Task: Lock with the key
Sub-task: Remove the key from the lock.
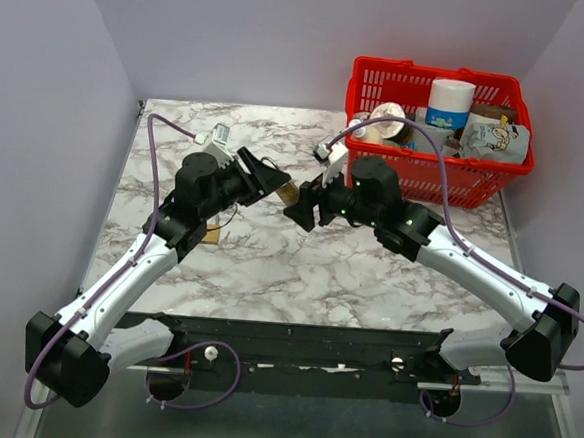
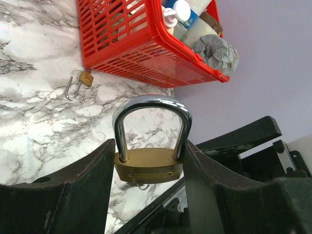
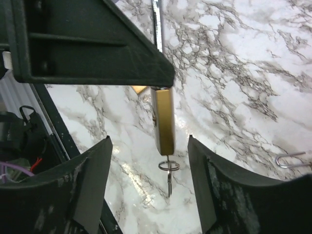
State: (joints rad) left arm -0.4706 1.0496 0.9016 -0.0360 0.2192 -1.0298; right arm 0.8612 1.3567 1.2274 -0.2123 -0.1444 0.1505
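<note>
Gripping brass padlock [image 2: 148, 166] in left gripper [image 2: 148, 146], held above marble table [image 1: 269, 268], nose to nose with right gripper [image 3: 149, 138].

Clamps the padlock by its body between both left fingers [image 2: 83, 195]; shows steel shackle [image 2: 151, 102] pointing away from the wrist, both legs seated in the body. Presents edge-on from the right wrist, under one dark left finger. Carries key [image 3: 168, 184] with ring at the body's lower end, seen between the right fingers [image 3: 92, 185], touched by neither. Right gripper: spread apart, holding nothing. Also on the marble: small second padlock [image 2: 80, 82], shackle apparently open, lying just beside red basket [image 1: 435, 179]. Basket: far right corner of table, filled with bottles and packets.
</note>
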